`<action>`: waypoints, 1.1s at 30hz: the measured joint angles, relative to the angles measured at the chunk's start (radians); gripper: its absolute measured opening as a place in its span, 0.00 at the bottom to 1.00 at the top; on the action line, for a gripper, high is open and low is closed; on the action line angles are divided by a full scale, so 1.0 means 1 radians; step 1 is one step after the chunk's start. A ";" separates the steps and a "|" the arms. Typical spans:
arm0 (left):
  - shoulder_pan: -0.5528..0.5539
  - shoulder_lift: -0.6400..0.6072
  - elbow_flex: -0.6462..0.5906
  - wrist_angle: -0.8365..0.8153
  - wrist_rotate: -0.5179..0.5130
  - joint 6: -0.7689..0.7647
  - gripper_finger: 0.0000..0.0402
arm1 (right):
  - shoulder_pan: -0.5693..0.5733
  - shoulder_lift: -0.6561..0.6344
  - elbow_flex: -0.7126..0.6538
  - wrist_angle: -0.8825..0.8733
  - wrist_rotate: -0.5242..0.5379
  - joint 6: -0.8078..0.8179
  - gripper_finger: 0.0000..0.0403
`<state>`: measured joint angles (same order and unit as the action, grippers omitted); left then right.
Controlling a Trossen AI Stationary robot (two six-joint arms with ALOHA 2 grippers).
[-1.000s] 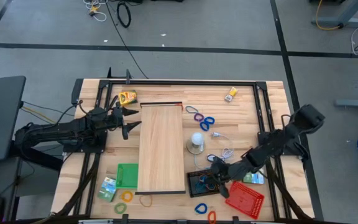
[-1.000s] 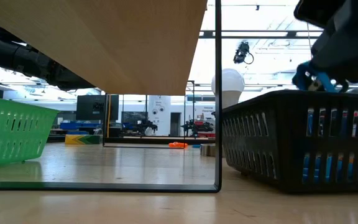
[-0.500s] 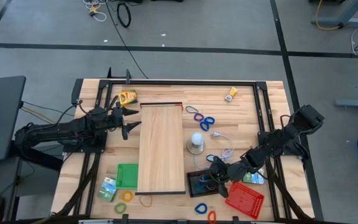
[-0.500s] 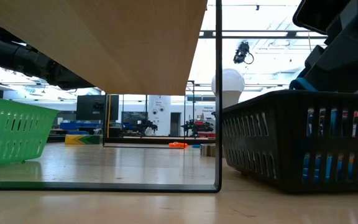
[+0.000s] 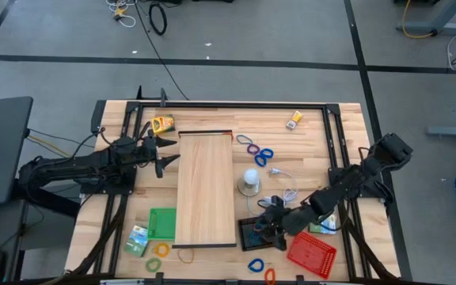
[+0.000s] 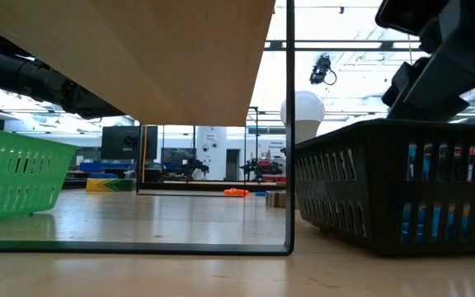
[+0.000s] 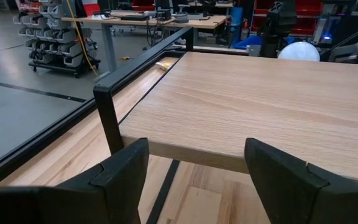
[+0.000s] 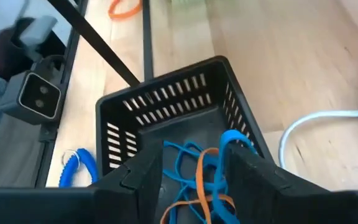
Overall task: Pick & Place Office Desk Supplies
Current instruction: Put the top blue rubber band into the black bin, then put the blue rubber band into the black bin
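Over the black mesh tray [image 5: 255,233] at the near right of the tabletop [image 5: 323,150] I have the right gripper [image 5: 272,227] hovering, its fingers parted with nothing between them; through its wrist camera I look straight down into the tray, where blue and orange bands [image 8: 199,176] lie tangled on the floor, so I judge a drop there is done; a further blue loop [image 8: 78,164] sits outside on the wood just beside the tray wall; more loose supplies wait farther off, purple and blue loops [image 5: 257,152] right of the long wooden board [image 5: 205,187] and a small yellow box [image 5: 161,123] at the far left; the left gripper [image 5: 161,153] waits wide open and empty beside the board's far left corner, clear of the working side, I reckon to keep out of the way; the red tray [image 5: 311,253] lies just right of the black one.
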<state>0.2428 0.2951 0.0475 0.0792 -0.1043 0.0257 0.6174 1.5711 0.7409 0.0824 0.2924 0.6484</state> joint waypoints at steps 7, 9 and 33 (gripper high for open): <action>0.000 0.000 0.000 0.000 0.000 0.002 0.68 | 0.000 0.000 0.081 -0.104 -0.033 0.002 0.43; 0.000 0.000 0.000 0.000 0.000 0.008 0.68 | 0.001 0.000 0.090 -0.111 -0.053 0.010 0.43; 0.000 0.000 0.000 -0.001 0.000 0.012 0.68 | -0.018 0.000 0.099 -0.285 -0.137 0.064 0.41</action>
<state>0.2424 0.2951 0.0471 0.0786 -0.1040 0.0374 0.5994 1.5711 0.8403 -0.2026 0.1555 0.7124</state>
